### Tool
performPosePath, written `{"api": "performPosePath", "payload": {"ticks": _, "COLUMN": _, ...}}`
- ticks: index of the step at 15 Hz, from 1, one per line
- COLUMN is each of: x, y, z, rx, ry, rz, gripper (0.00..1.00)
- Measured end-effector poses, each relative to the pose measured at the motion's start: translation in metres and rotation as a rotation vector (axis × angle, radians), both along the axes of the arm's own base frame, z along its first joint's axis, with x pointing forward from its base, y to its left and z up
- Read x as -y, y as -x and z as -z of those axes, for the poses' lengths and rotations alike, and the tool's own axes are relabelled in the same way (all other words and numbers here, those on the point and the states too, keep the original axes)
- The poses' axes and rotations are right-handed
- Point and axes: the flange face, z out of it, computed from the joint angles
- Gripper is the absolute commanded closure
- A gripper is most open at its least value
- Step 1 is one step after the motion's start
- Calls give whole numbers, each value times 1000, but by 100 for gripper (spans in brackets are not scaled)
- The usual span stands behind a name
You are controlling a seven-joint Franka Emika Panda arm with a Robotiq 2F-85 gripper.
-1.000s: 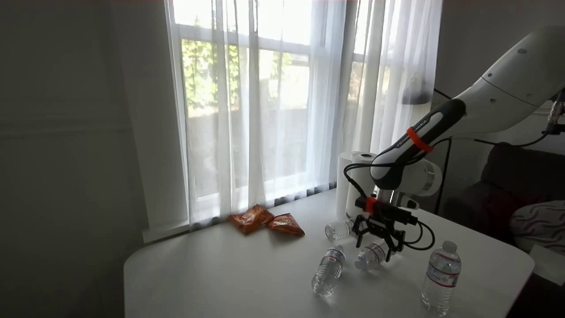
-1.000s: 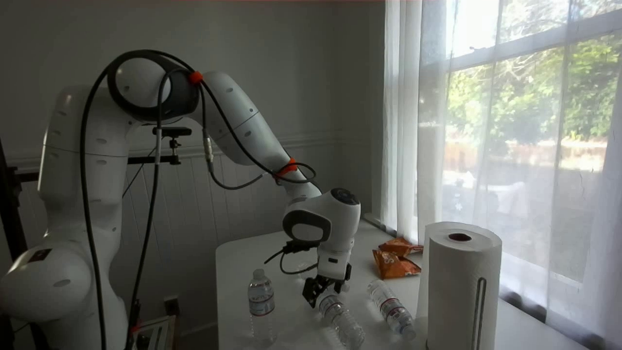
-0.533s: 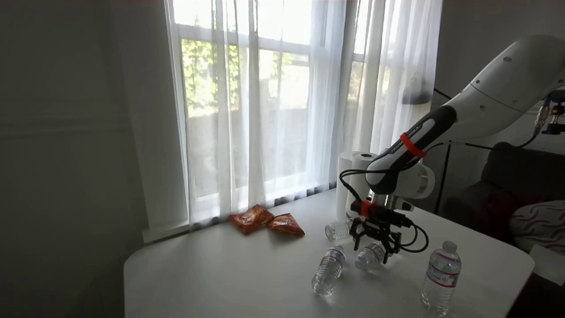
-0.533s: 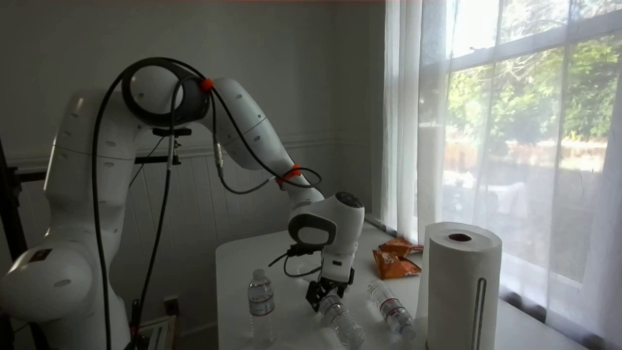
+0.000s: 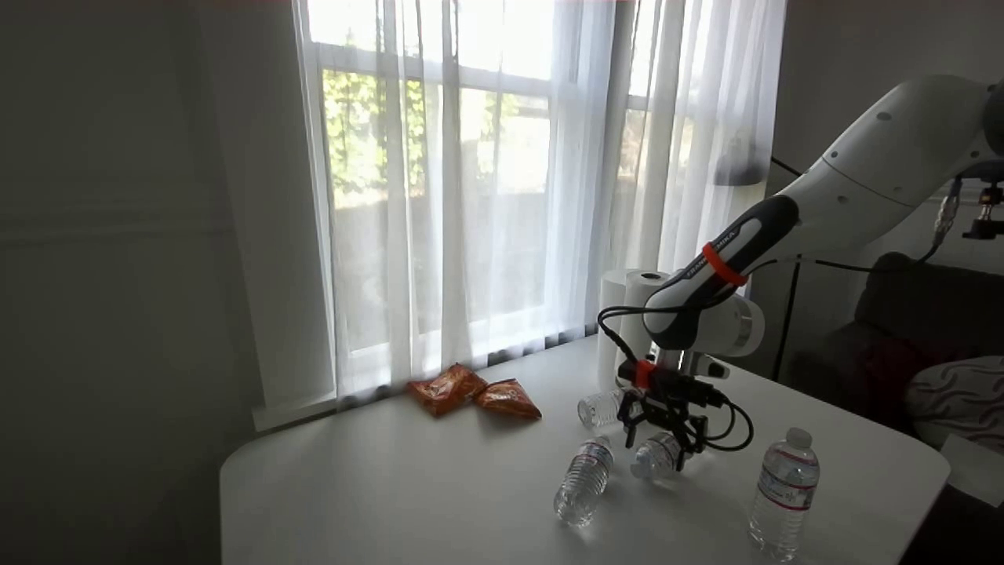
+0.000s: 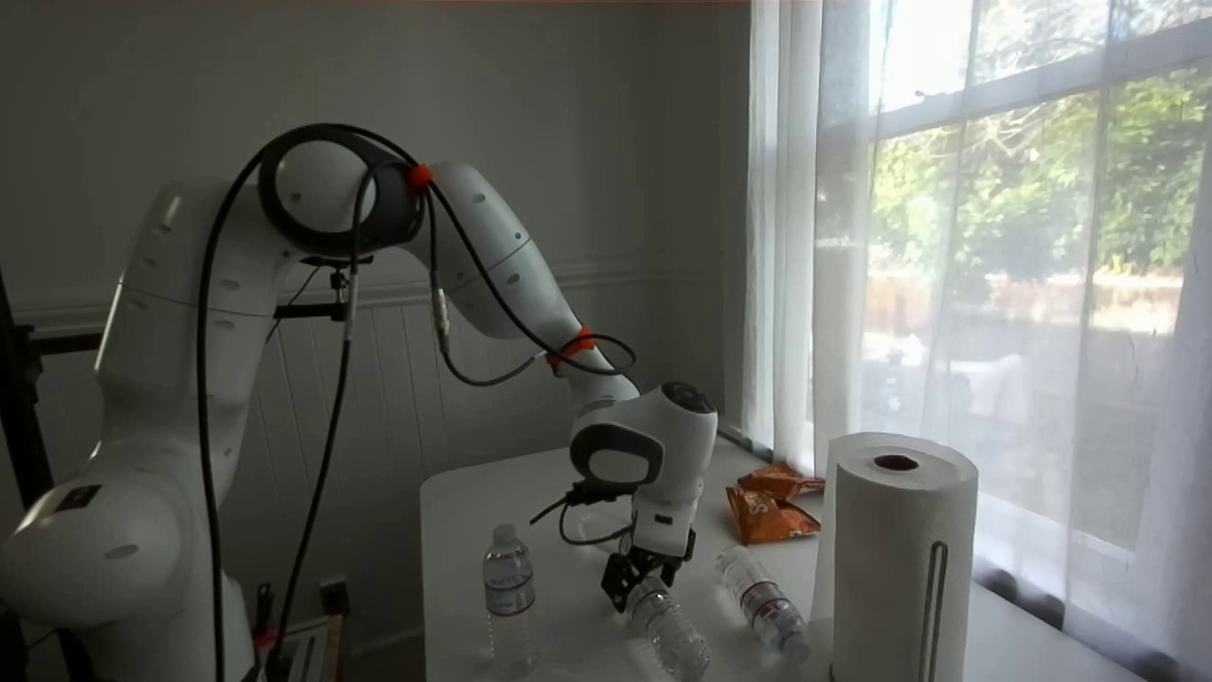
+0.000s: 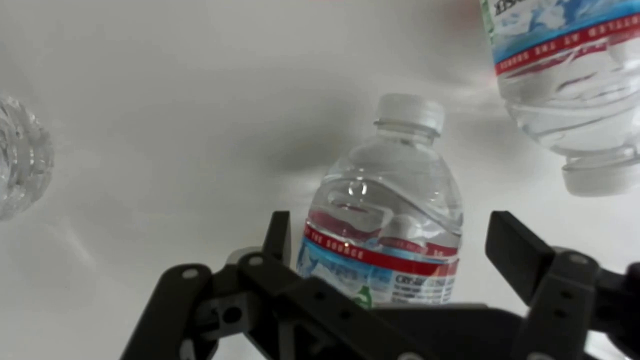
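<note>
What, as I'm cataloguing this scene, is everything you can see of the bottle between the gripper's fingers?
The bottle looks like clear, ribbed plastic, with its white cap on and a red, white and blue label. It lies on its side on the white table. In the wrist view its cap end points up the picture, and open fingers flank it, a gap on each side.

In an exterior view, we see two water bottles (image 5: 583, 484) lying on the table (image 5: 376, 502), a farther bottle (image 5: 601, 410) behind them, an upright bottle (image 5: 784, 496) at right, two snack bags (image 5: 449, 390) at left. The wrist view shows us a middle bottle (image 7: 382, 210) between the fingers (image 7: 517, 255) of the gripper (image 7: 391, 230).
</note>
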Motion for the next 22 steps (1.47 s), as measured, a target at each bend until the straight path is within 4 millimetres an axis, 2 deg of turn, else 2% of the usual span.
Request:
{"api": "performPosePath", "payload": {"ticks": 5, "x": -3, "y": -4, "z": 2, "rx": -8, "ry": -15, "rz": 3, "gripper": 0}}
{"api": "performPosePath", "payload": {"ticks": 6, "x": -4, "y": -5, "z": 2, "rx": -10, "ry": -20, "rz": 6, "gripper": 9}}
{"api": "performPosePath", "payload": {"ticks": 7, "x": -4, "y": -5, "z": 2, "rx": -12, "ry": -24, "rz": 8, "gripper": 26}}
{"api": "performPosePath", "payload": {"ticks": 11, "x": -4, "y": -5, "z": 3, "rx": -35, "ry": -42, "rz": 11, "gripper": 55}}
{"api": "performPosePath", "payload": {"ticks": 15, "x": 2, "y": -6, "z": 0, "rx": -53, "ry": -61, "rz": 22, "gripper": 71}}
{"api": "performPosePath", "payload": {"ticks": 19, "x": 18, "y": 0, "z": 0, "rx": -82, "ry": -128, "rz": 15, "gripper": 77}}
{"api": "performPosePath", "payload": {"ticks": 22, "x": 36, "y": 8, "z": -6, "rx": -85, "ry": -231, "rz": -24, "gripper": 77}}
